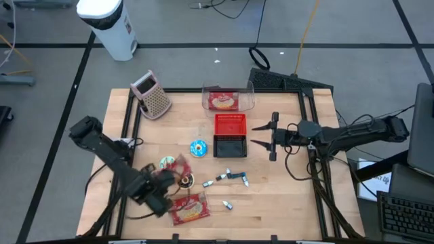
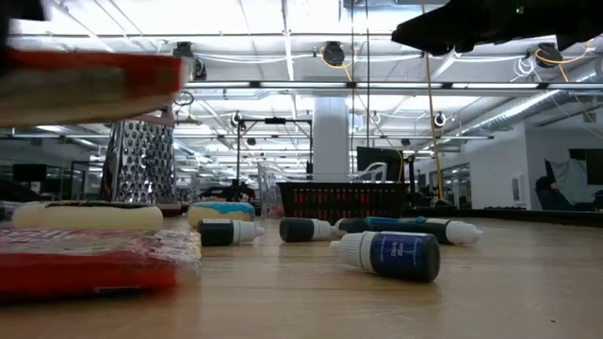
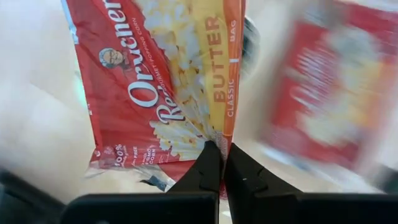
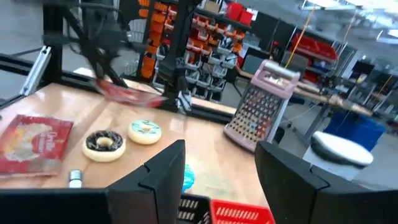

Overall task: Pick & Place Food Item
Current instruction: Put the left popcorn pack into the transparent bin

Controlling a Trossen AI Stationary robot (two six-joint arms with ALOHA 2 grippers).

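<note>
Two arms over one wooden counter (image 1: 285,203). Left gripper (image 3: 217,163): jaws pinched on the edge of a popcorn bag (image 3: 180,81), which hangs clear of the counter near the front left. Right gripper (image 1: 271,136): jaws spread, holding nothing, hovering just right of the red basket (image 1: 229,125). Second popcorn bag (image 1: 187,209) lies flat by the front edge. Metal grater (image 1: 152,95) at the back left. Chocolate doughnut (image 4: 104,142) beside a white-iced doughnut (image 4: 145,131). Small dropper bottles (image 2: 391,254) scattered at centre front.
</note>
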